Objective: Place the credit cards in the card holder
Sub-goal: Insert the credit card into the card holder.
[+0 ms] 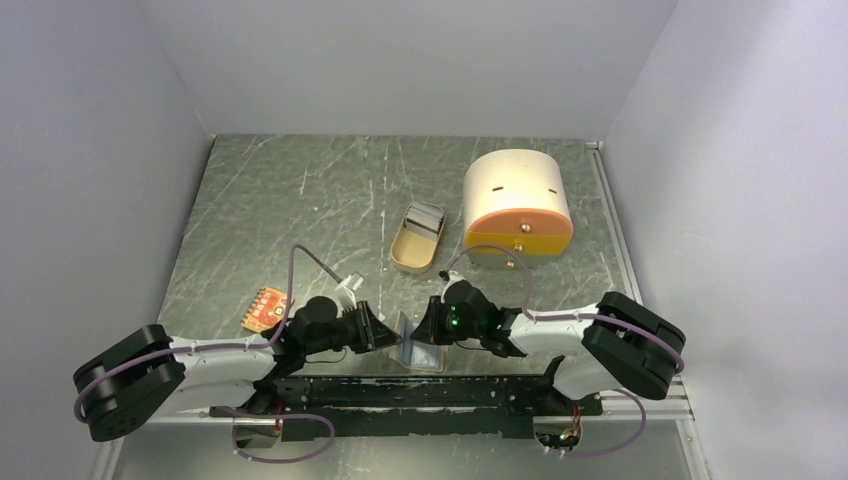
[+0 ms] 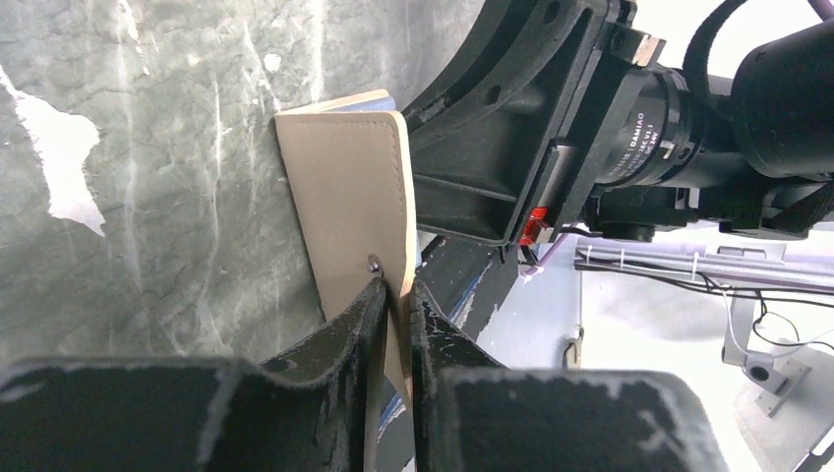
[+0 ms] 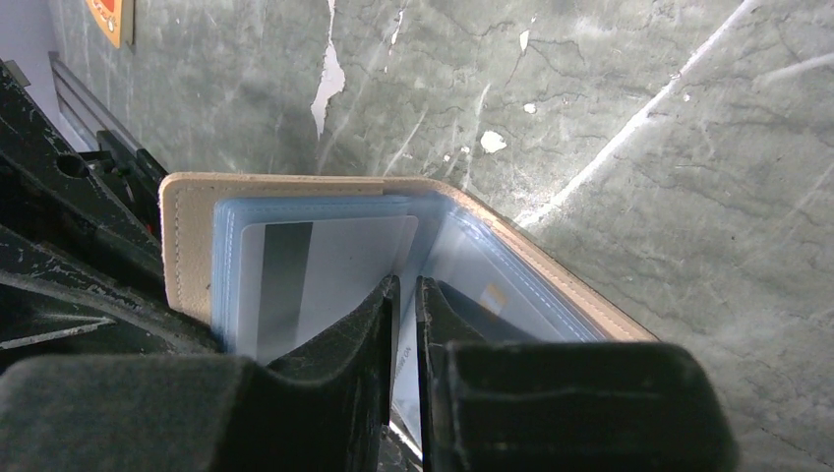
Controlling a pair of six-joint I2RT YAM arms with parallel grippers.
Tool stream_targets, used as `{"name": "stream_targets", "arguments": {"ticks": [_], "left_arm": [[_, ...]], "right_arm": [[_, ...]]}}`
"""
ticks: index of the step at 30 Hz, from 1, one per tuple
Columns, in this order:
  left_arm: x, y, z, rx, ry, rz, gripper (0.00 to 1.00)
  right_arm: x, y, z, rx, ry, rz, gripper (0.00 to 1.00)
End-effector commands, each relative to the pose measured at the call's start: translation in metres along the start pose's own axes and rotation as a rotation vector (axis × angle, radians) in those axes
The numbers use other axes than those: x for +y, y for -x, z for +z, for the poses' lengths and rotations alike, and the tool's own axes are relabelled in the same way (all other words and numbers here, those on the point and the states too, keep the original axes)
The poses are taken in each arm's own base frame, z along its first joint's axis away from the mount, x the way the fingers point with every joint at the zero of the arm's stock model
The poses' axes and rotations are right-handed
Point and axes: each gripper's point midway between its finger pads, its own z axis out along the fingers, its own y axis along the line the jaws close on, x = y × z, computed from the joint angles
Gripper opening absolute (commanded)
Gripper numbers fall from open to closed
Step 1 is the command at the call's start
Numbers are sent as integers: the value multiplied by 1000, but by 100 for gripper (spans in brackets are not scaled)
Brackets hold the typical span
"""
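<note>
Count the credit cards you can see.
1 for certain: a whitish-grey card with a dark stripe, tucked inside the open beige leather-like card holder. Others may be hidden deeper inside it or in the oval tan tin.

Overhead view, wrist close-ups share card holder (image 2: pixel 344 187)

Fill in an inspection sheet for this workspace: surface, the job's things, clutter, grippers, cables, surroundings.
Surface: grey-green tabletop, heavily scratched, with white chips.
Job's things: card holder held open at the near edge; grey striped card sits in a clear sleeve; blue card not identified.
Clutter: oval tin with pale contents; cream box with orange front; orange dotted piece.
Grippers: left gripper shut on the holder's cover; right gripper shut on an inner sleeve.
Cables: purple cables looped along both arms.
Surroundings: plain pale walls on three sides.
</note>
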Motion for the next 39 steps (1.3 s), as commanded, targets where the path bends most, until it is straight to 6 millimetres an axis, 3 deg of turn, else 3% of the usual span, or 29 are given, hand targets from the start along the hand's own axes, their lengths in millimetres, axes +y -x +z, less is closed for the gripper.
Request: {"name": "stream_targets", "arguments": {"ticks": [1,9,14,22,39], "left_arm": [[-30,0,-1,8,-139,49,19],[-36,-4,2,29,-171,69,15],[-29,-5,5,35,-136,52,14],[2,-5,10,40,44,4,17],[22,-10,25,90,224,25,18]], "right_arm": [[-19,-9,-1,19,-68,-18,16],[-19,-10,-2,20,-65,-16,15],[-20,-11,-3,19,-63,-14,15],[-19,-7,-6,5,-72,-20,18],[-26,-11,-6,10,-85,-27,22]]}}
